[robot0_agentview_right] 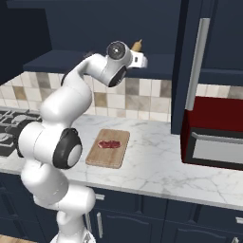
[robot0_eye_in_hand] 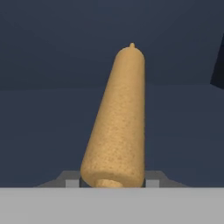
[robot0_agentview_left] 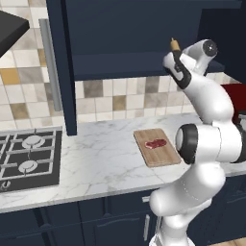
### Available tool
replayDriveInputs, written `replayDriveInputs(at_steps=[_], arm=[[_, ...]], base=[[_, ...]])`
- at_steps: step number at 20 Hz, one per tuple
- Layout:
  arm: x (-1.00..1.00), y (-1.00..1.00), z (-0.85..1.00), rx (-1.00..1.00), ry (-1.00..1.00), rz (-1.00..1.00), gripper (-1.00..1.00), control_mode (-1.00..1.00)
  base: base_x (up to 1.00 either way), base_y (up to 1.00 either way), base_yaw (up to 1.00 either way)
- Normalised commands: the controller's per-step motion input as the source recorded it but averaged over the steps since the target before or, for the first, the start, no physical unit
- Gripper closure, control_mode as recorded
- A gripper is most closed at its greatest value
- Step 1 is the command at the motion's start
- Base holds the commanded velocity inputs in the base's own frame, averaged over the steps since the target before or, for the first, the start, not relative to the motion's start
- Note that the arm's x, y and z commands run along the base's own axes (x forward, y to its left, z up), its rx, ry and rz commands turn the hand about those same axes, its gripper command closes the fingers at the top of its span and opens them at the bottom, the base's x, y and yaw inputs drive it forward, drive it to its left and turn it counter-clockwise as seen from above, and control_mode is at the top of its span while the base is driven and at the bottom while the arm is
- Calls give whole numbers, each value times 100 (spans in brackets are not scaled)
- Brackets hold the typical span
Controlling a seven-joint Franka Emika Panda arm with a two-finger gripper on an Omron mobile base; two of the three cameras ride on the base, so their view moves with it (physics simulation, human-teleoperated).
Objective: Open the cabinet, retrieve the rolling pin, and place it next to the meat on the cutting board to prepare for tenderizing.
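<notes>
Simulated kitchen seen from behind a white robot arm. In the left base view, arm rising from the lower right and bending up toward the upper right, with the gripper (robot0_agentview_left: 175,54) raised in front of the open cabinet (robot0_agentview_left: 120,38). Tan tip of the rolling pin (robot0_agentview_left: 175,44) poking up just above the hand, near the cabinet's lower shelf edge. Left cabinet door swung outward, edge-on at left of centre, with a long silver bar handle (robot0_agentview_left: 50,65) beside it.

In the right base view, the gripper (robot0_agentview_right: 138,56) near the upper centre, against the dark cabinet (robot0_agentview_right: 95,28) interior, with the rolling pin (robot0_agentview_right: 137,46) end showing above it. Right door open, running down the right of the frame with its silver bar handle (robot0_agentview_right: 197,64).

In the hand view, the rolling pin (robot0_eye_in_hand: 116,127) running up the middle of the frame from between the fingertips (robot0_eye_in_hand: 72,183), slightly tilted, with dark navy cabinet surfaces behind. Jaws partly closed, clamped on the pin from both sides.

Below, on the white marble counter (robot0_agentview_left: 96,153), the cutting board (robot0_agentview_left: 163,153) lying flat at centre right, with the meat (robot0_agentview_left: 155,143) resting on its far half. Same cutting board (robot0_agentview_right: 107,154) and meat (robot0_agentview_right: 109,144) at lower centre of the right base view. Gas hob (robot0_agentview_left: 29,158) at the lower left of the left base view; red microwave (robot0_agentview_right: 213,137) at the right of the right base view.
</notes>
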Motion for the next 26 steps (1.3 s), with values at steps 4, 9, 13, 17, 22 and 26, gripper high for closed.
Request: replayDriveInputs(at_steps=[4, 9, 13, 17, 22, 26], arm=[[-96, 4, 0, 0, -14, -3, 100, -100], [-99, 2, 6, 1, -9, -5, 100, -100], [-100, 3, 31, 5, -1, -3, 100, -100], [-93, 0, 33, 4, 0, 1, 100, -100], [-71, 1, 16, 2, 0, 7, 100, -100], [-54, 16, -1, -2, 0, 10, 100, -100]], base=[[0, 0, 0], [0, 0, 0], [0, 0, 0], [0, 0, 0], [0, 0, 0], [0, 0, 0]])
